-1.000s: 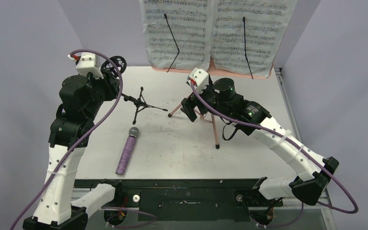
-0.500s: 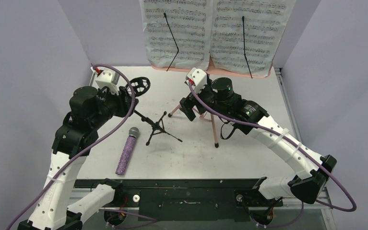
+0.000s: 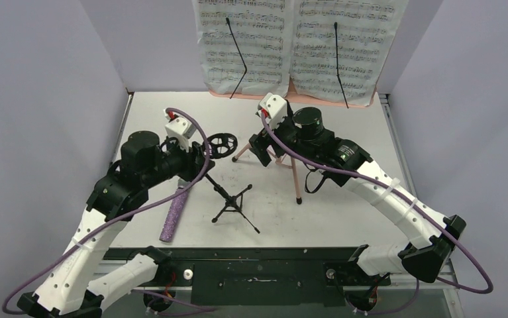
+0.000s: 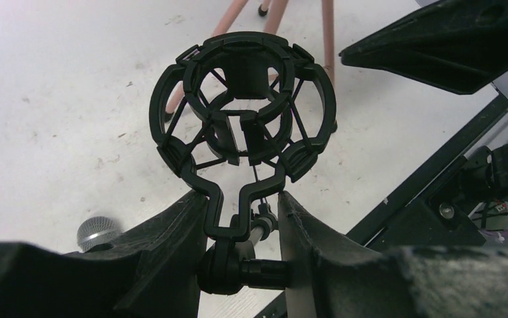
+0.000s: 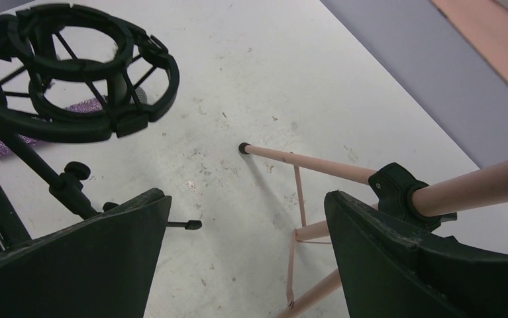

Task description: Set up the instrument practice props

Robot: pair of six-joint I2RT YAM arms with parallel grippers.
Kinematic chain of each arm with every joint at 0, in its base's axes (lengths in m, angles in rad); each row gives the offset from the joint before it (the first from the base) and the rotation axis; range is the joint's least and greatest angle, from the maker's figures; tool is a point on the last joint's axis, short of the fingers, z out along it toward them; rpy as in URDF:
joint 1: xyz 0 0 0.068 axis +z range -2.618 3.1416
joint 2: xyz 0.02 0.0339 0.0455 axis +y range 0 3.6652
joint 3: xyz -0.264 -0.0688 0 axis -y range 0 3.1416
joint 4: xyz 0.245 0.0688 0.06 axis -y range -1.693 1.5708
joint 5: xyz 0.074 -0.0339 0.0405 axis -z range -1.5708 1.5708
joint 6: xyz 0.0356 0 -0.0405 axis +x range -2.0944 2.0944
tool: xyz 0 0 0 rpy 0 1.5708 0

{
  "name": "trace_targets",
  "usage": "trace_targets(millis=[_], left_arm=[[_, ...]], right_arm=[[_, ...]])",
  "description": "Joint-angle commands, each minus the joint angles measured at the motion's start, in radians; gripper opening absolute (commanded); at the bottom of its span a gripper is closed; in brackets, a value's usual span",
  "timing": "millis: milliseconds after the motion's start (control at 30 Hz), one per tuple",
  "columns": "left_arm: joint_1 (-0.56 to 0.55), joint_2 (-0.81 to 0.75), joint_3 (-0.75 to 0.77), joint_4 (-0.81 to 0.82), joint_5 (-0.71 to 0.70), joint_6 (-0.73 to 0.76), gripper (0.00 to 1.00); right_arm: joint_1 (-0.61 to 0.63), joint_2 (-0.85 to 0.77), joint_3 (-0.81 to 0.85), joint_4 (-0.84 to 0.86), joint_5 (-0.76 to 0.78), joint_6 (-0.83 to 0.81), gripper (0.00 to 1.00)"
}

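My left gripper point(image 3: 201, 152) is shut on the neck of the small black tripod mic stand point(image 3: 234, 205), just below its ring mount point(image 3: 222, 144). The stand hangs tilted, legs toward the table's front. The left wrist view shows the ring mount point(image 4: 241, 109) above my left gripper point(image 4: 243, 225). The purple glitter microphone point(image 3: 173, 213) lies under my left arm; its grey mesh head point(image 4: 99, 231) shows in the left wrist view. My right gripper point(image 3: 259, 149) is open and empty beside the pink music stand's pole point(image 5: 476, 185), above its legs point(image 3: 295, 175). White sheet-music pages point(image 3: 244, 43) rest on the stand.
The pink stand's tripod legs point(image 5: 304, 162) spread on the white table point(image 3: 344, 199) under my right gripper point(image 5: 244, 232). The mic stand's ring mount point(image 5: 82, 73) hangs close to its left. Grey walls close the table at left, right and back. A black rail point(image 3: 257, 265) runs along the front edge.
My left arm has swung right and toward the front with the mic stand in its grip; the stand's legs now hang over the table's middle front. The right arm has not moved.
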Motion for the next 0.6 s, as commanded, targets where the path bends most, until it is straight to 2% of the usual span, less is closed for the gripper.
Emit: trace_targets(millis=[0, 267, 567], left_arm=[[-0.083, 0.039, 0.057, 0.162, -0.018, 0.032, 0.00], [-0.277, 0.134, 0.096, 0.175, -0.154, 0.137, 0.00], [-0.401, 0.212, 0.120, 0.244, -0.239, 0.232, 0.00]], right_arm=[[-0.008, -0.065, -0.002, 0.070, 0.053, -0.027, 0.90], [-0.007, -0.156, -0.041, 0.173, 0.117, -0.042, 0.90], [-0.008, -0.267, -0.104, 0.332, 0.081, -0.043, 0.90]])
